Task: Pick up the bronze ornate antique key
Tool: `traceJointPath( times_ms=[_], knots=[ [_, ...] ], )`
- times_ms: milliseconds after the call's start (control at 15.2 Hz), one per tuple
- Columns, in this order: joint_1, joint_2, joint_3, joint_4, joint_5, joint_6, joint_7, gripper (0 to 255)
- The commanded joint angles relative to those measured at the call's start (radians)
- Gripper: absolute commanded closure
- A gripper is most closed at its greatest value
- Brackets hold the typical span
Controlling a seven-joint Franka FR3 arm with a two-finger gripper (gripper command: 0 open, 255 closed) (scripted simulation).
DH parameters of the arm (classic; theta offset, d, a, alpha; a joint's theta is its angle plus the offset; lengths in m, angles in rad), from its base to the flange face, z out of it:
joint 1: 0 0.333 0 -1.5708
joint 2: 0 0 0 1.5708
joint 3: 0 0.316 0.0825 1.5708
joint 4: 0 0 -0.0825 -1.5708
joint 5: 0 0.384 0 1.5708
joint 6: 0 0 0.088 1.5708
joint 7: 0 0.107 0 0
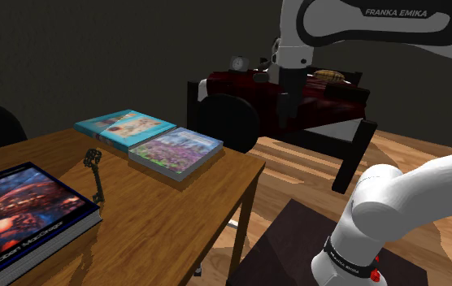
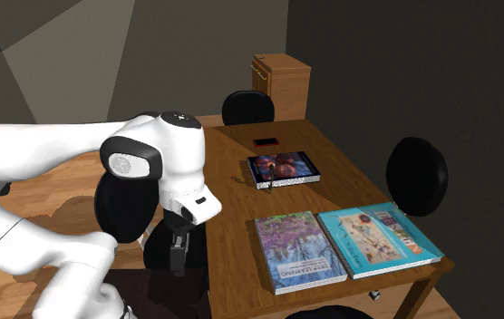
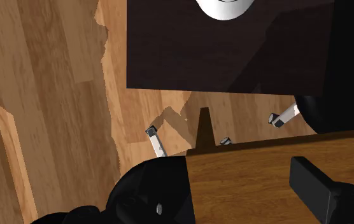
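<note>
A dark bronze-toned key with an ornate openwork bow stands upright on the brown wooden tabletop. It sits just beside the edge of a large thick book with a dark red-and-blue cover, its bow pointing up. Past the key, towards the shoulder view's right, two thinner books lie side by side: one with a purple flowered cover and one with a teal-blue cover. The key stands between the large book and this pair, touching neither of the two thin books.

The all-black two-finger end effector hangs off the table, pointing down at the plank floor beside the tabletop's long edge. It is level with the purple book in the second exterior view and well apart from the key. In the wrist view one black finger stands far out from the middle, with nothing clasped, so the end effector is open and empty. Below it the same view shows the table's edge, a round black chair and the dark box of the stand.

Black chairs stand around the table, and a small flat black object lies at its far end. A wooden cabinet stands by the wall.
</note>
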Motion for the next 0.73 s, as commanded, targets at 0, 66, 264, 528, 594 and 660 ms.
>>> traceJointPath(
  times_ms=[0, 66, 264, 528, 594, 660],
  knots=[
    [0.0, 0.0, 0.0, 0.0, 0.0, 0.0, 0.0, 0],
    [0.007, 0.004, 0.018, -0.009, 0.016, 0.024, 0.022, 0],
    [0.028, 0.022, 0.071, -0.027, 0.059, 0.098, 0.088, 0],
    [0.054, 0.063, 0.145, -0.037, 0.106, 0.2, 0.174, 0],
    [0.059, 0.077, 0.164, -0.036, 0.115, 0.226, 0.195, 0],
    [0.064, 0.091, 0.183, -0.034, 0.124, 0.252, 0.217, 0]
  ],
)
